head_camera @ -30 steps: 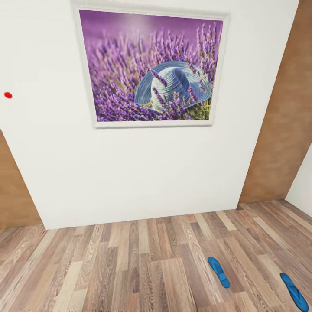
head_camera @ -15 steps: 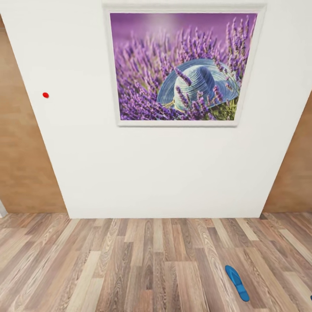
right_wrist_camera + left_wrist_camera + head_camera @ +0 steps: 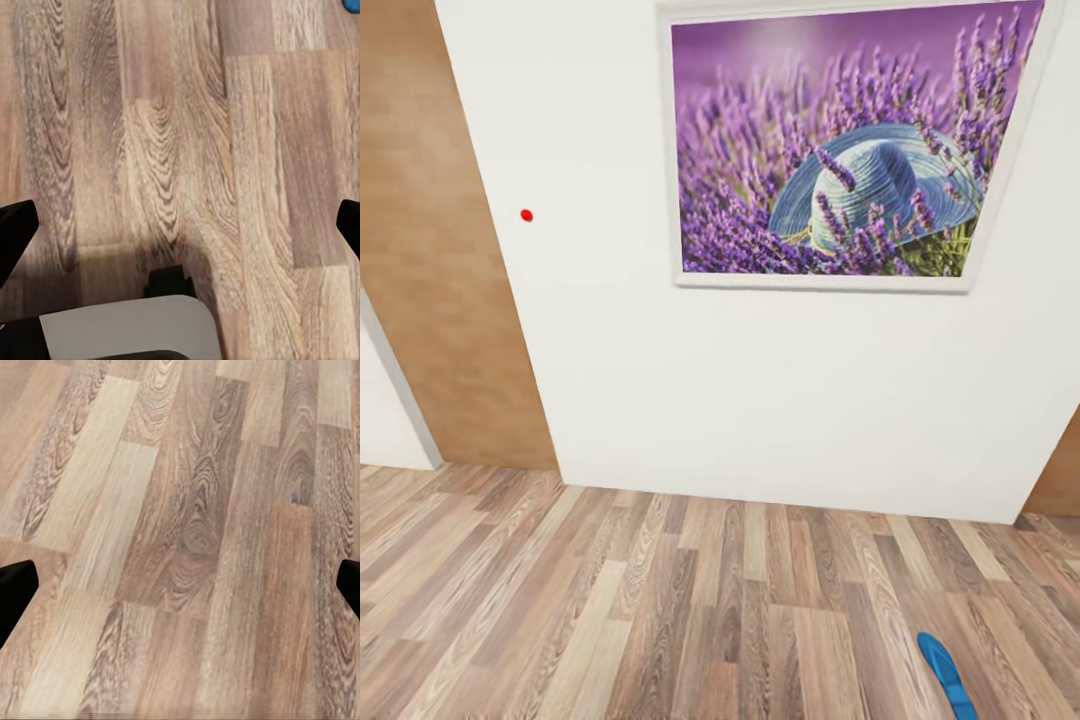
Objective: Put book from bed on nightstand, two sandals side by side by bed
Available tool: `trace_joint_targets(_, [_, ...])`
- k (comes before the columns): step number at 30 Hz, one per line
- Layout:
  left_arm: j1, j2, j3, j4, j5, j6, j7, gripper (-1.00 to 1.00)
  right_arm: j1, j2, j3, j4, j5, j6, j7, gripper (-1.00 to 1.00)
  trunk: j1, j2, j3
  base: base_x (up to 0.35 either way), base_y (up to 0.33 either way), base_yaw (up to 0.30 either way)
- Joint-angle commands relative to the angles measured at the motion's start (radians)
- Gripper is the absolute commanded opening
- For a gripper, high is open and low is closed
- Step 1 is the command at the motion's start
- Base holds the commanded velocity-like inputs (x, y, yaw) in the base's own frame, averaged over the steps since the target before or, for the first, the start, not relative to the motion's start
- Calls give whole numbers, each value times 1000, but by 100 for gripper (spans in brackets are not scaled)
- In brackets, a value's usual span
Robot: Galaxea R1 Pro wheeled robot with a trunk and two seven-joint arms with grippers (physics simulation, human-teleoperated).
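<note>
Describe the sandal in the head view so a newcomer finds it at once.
Start at the lavender picture on the white wall, then drop to the wood-plank floor. Near the lower right corner lies a sandal, bright blue against the brown planks.

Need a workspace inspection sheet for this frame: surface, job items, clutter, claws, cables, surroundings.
Surface: brown wood-plank floor, bare where seen.
Job's things: one blue sandal lying flat on the floor at the head view's lower right, partly cut by the frame edge; a blue sliver at the right wrist view's corner, cannot tell what.
Clutter: nothing seen.
Claws: left claw and right claw both open, fingertips wide apart over bare floor, holding nothing.
Cables: nothing seen.
Surroundings: white wall, lavender-field picture with a blue hat, small red dot on the wall, brown wooden door at left.
</note>
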Motion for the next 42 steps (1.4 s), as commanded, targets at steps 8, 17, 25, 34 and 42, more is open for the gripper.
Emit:
trace_joint_targets(8, [0,-1,1,0,7,-2,-1,100,0,0,0,1,-5,-3,0,100,0,0,-8,0,0,252])
trace_joint_targets(17, [0,-1,1,0,7,-2,-1,100,0,1,1,1,-5,-4,0,100,0,0,-16,3,0,247])
trace_joint_targets(25, [0,0,1,0,7,-2,0,100,0,2,1,1,-3,-4,0,100,0,0,-19,205,0,80])
trace_joint_targets(34, [0,0,1,0,7,-2,0,100,0,2,1,1,-1,-5,0,100,0,0,-19,317,0,5])
trace_joint_targets(42, [0,0,1,0,7,-2,0,100,0,2,1,1,0,-5,0,100,0,0,-19,320,0,0])
